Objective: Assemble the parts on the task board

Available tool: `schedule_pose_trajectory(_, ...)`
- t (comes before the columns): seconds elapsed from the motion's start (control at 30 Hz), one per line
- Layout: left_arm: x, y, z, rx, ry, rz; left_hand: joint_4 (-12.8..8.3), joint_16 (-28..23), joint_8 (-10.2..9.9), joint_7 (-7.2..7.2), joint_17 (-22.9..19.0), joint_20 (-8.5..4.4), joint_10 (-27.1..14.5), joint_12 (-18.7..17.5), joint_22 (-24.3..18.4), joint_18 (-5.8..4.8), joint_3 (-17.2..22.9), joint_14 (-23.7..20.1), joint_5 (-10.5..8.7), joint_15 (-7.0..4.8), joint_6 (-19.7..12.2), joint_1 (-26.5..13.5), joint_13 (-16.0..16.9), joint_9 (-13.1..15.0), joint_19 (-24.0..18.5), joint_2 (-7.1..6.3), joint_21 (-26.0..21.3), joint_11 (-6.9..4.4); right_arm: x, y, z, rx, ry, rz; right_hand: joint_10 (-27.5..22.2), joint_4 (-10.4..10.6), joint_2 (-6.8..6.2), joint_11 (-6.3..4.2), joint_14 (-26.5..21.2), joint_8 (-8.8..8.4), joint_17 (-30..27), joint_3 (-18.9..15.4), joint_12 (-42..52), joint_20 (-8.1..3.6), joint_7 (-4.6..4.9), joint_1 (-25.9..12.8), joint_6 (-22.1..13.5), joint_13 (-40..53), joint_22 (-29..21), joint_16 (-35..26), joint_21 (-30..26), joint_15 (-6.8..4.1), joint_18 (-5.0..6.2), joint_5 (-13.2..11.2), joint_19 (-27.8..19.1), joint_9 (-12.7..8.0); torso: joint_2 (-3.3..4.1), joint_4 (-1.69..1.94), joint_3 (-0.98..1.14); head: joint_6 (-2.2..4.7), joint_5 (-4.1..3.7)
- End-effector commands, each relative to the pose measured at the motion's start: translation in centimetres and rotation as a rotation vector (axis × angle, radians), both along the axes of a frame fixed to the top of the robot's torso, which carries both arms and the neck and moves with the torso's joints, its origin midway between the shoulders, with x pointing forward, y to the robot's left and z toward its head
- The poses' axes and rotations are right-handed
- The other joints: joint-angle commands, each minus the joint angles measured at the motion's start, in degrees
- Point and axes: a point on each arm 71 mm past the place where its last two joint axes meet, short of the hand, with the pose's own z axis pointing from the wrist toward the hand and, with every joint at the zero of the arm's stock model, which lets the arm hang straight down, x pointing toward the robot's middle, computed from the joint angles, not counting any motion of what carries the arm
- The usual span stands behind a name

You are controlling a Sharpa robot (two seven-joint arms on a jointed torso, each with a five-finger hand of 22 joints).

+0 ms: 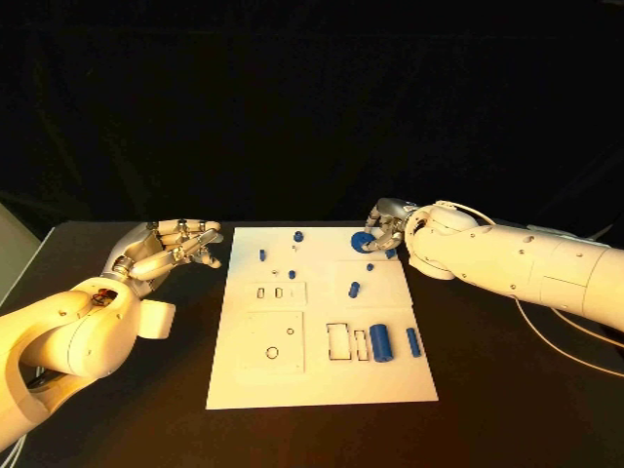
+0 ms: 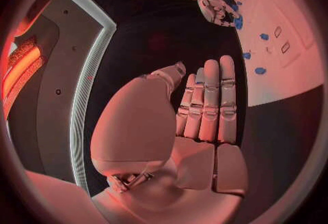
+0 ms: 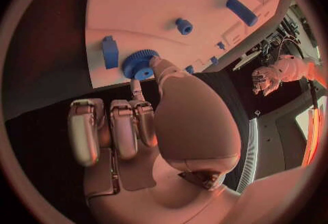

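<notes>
The right robot hand [image 1: 384, 232] is pinching a round blue toothed gear [image 3: 140, 64] at the far right corner of the white rectangular task board [image 1: 256, 375], which is lying on the black surface [image 1: 537, 409]. The left robot hand [image 1: 172, 246] is hovering just left of the board's far edge, holding nothing, its fingers extended side by side. Small blue parts, among them a blue cylinder [image 1: 381, 342], are sitting across the board.

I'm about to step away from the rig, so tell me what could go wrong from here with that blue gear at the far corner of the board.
The right hand touches the blue gear close to the task board edge; a slip could push it onto the black table. A small blue block sits right beside the gear and could get knocked. The left hand is off the board, so nothing steadies it.
</notes>
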Motion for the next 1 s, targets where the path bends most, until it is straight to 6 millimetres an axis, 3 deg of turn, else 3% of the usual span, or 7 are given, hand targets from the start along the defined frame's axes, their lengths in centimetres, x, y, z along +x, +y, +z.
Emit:
schedule_pose_trajectory(0.03, -0.1, -0.2, 0.1, -0.004, -0.008, -0.019, -0.15, 0.20, -0.33, -0.11, 0.09, -0.13, -0.52, -0.15, 0.10, 0.61, 0.34, -0.42, -0.39, -0.12, -0.43, -0.53, 0.09, 0.08, -0.41, 0.06, 0.17, -0.06, -0.1, -0.1, -0.4, -0.017, 0.026, 0.006, 6.08, 0.56, 0.72, 0.27, 5.91, 0.26, 14.81, 0.38, 0.12, 0.59, -0.16, 0.24, -0.06, 15.09, 11.13, 0.19, 0.35, 0.48, -0.72, 1.05, 4.42, 0.07, 0.00, -0.04, 0.01, -0.05, 0.00)
schedule_pose_trajectory(0.33, 0.0, -0.2, 0.1, -0.004, -0.008, -0.020, -0.15, 0.20, -0.33, -0.11, 0.09, -0.13, -0.52, -0.15, 0.10, 0.61, 0.34, -0.42, -0.39, -0.12, -0.43, -0.53, 0.09, 0.08, -0.41, 0.06, 0.17, -0.06, 0.0, 0.0, -0.4, -0.009, 0.023, 0.005, 6.08, 0.98, 2.07, 0.19, 5.90, 0.84, 14.79, 2.37, 0.12, 0.60, -0.23, 0.68, 0.62, 15.09, 11.34, 0.18, 0.49, 0.44, -0.75, 1.68, 4.45, 0.08, -0.02, 0.01, 0.04, -0.04, -0.11)
schedule_pose_trajectory(0.7, 0.0, -0.2, 0.1, -0.004, -0.007, -0.020, -0.18, 0.25, -0.33, -0.12, 0.11, -0.12, -0.52, -0.15, 0.17, 0.62, 0.39, -0.45, -0.39, -0.12, -0.43, -0.55, 0.10, 0.12, -0.48, 0.08, 0.27, -0.06, -0.5, 0.9, 0.2, 0.005, -0.074, 0.032, 6.08, 0.91, 1.78, -0.03, 5.95, 1.19, 14.98, 3.67, 0.12, 0.49, -0.49, 0.76, 1.78, 15.09, 12.01, 0.22, 1.01, 0.27, -0.91, 2.21, 4.71, 0.01, -0.05, 0.01, 0.04, -0.03, -0.12)
schedule_pose_trajectory(1.0, 0.0, -0.2, 0.1, -0.004, -0.007, -0.021, -0.18, 0.25, -0.33, -0.12, 0.11, -0.12, -0.52, -0.15, 0.17, 0.62, 0.39, -0.45, -0.39, -0.12, -0.43, -0.55, 0.10, 0.12, -0.48, 0.08, 0.27, -0.06, -1.1, 2.3, 0.9, -0.001, -0.167, 0.064, 6.08, 0.46, 1.64, -0.74, 5.97, 1.50, 15.07, 6.50, 0.12, -0.05, -1.29, 1.01, 4.21, 15.09, 12.49, 0.24, 1.38, -0.39, -1.02, 3.11, 4.88, -0.12, -0.05, 0.08, -0.01, 0.13, -0.16)
